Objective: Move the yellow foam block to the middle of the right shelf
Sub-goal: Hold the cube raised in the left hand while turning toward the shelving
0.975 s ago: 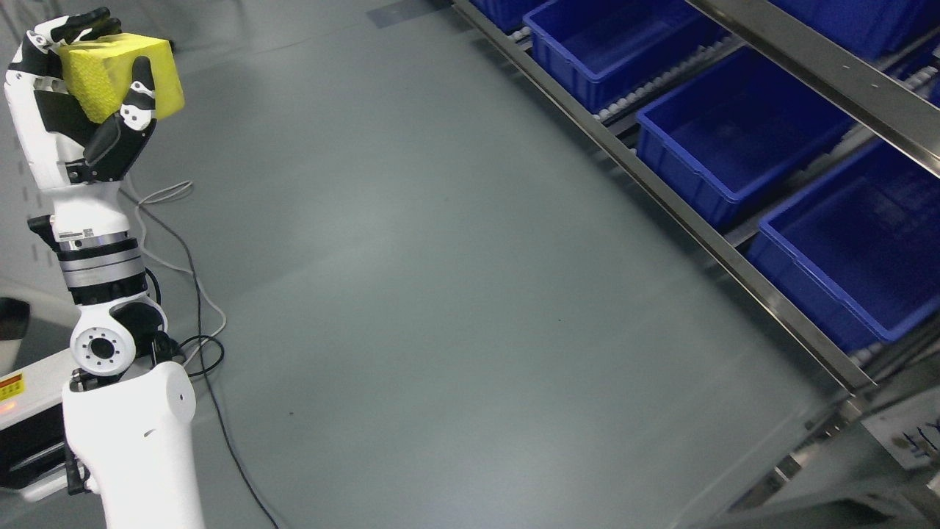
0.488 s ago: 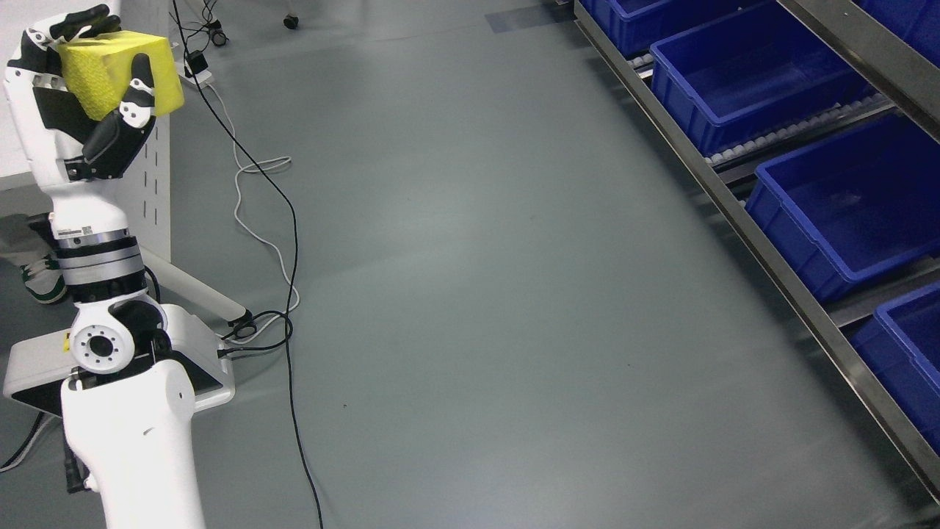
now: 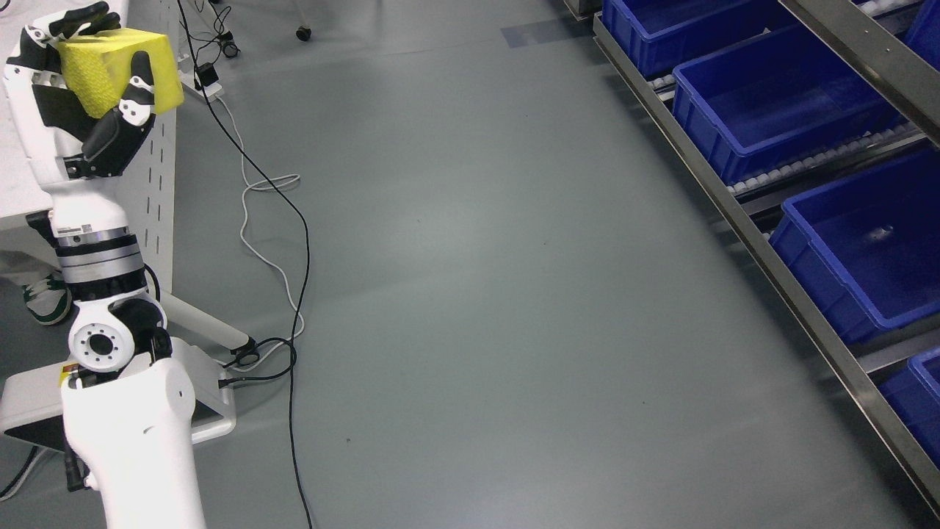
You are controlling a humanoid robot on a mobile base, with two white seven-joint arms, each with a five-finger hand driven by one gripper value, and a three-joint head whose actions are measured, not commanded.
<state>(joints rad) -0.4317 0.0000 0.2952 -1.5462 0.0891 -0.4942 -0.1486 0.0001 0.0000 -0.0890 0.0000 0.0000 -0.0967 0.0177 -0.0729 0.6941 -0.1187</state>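
Left hand (image 3: pixel 81 88) gripping yellow foam block (image 3: pixel 117 70), upper left of frame. Transport step underway. Next: carrying toward shelf (image 3: pixel 771 257) with blue bins (image 3: pixel 778 110), right side.

The left hand (image 3: pixel 81 95) is gripping the yellow foam block (image 3: pixel 121 66) upright, well apart from the shelf's (image 3: pixel 771 257) blue bins (image 3: pixel 778 103).

A yellow foam block (image 3: pixel 121 72) with a mesh-textured face sits against the white-and-black left hand (image 3: pixel 77 103), above a grey floor (image 3: pixel 477 279), black and white cables (image 3: pixel 272 213), and deep blue plastic bins (image 3: pixel 778 103).
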